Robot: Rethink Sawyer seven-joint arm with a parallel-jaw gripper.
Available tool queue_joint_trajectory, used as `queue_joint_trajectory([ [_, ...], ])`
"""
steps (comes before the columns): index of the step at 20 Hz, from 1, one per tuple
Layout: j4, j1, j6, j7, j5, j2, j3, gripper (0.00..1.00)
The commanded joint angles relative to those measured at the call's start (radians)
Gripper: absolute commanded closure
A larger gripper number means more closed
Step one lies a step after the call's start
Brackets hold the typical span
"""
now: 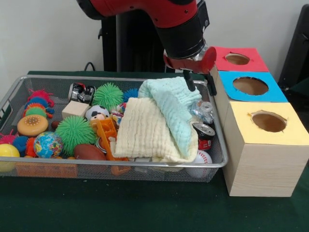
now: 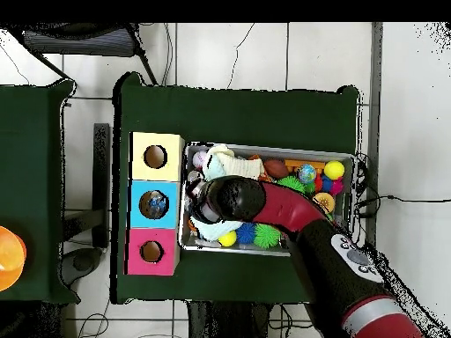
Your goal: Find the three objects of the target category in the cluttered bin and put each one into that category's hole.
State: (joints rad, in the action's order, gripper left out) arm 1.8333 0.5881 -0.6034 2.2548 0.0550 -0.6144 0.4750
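Bin (image 1: 14,92) full of toys; pincer (image 1: 199,82) spread, empty, fingertips just over the mint cloth (image 1: 171,99) at its box-side end.

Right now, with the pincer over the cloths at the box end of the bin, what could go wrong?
The open pincer hangs just above the mint cloth, so closing here may grab fabric rather than a target. That cloth and the cream cloth drape over part of the bin, so objects beneath could be missed. Lifting a cloth might also drag the cans beside it against the mesh wall.
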Motion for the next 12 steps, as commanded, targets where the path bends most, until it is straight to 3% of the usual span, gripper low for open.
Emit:
queue_joint_trajectory([
  [1, -0.062, 0.037, 0.057, -0.261, 0.147, 0.100, 0.116, 0.00],
  [7, -0.152, 0.025, -0.012, -0.274, 0.255, 0.124, 0.103, 0.00],
  [12, -0.159, 0.045, -0.043, -0.278, 0.308, 0.127, 0.133, 0.00],
])
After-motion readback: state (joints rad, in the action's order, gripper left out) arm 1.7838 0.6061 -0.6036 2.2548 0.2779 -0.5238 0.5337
